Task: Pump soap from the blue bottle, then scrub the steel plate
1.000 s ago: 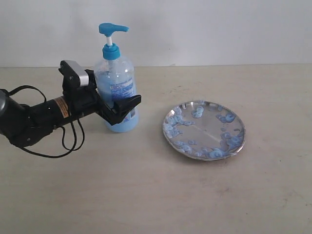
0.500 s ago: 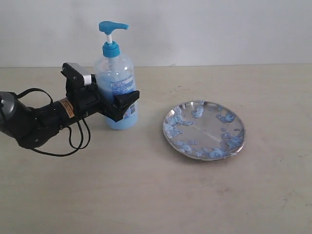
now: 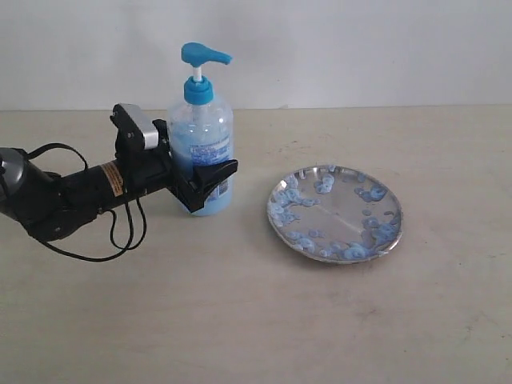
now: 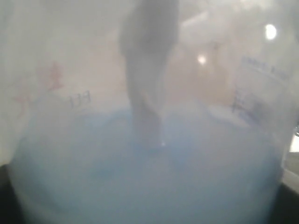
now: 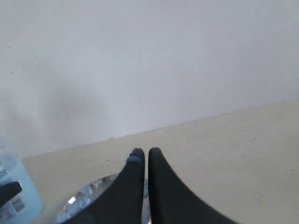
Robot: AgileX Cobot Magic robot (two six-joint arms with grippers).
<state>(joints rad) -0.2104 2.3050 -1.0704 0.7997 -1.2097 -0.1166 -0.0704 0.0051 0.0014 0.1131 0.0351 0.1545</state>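
The blue bottle (image 3: 202,152) stands upright left of centre, its clear body holding light blue soap (image 3: 210,200) and topped by a bright blue pump head (image 3: 204,56). My left gripper (image 3: 204,172) is shut on the bottle's lower body from the left. The left wrist view is filled by the bottle (image 4: 149,140), blurred. The steel plate (image 3: 334,213), dotted with blue blobs, lies to the right of the bottle, apart from it. My right gripper (image 5: 146,154) is shut with nothing in it, the plate (image 5: 84,198) showing behind its fingers. It is out of the exterior view.
A beige table (image 3: 256,320) runs to a white wall (image 3: 360,48) at the back. The left arm's black cable (image 3: 120,232) loops over the table beside the arm.
The left gripper has carried the bottle a little to the right, toward the plate. The plate has not moved.
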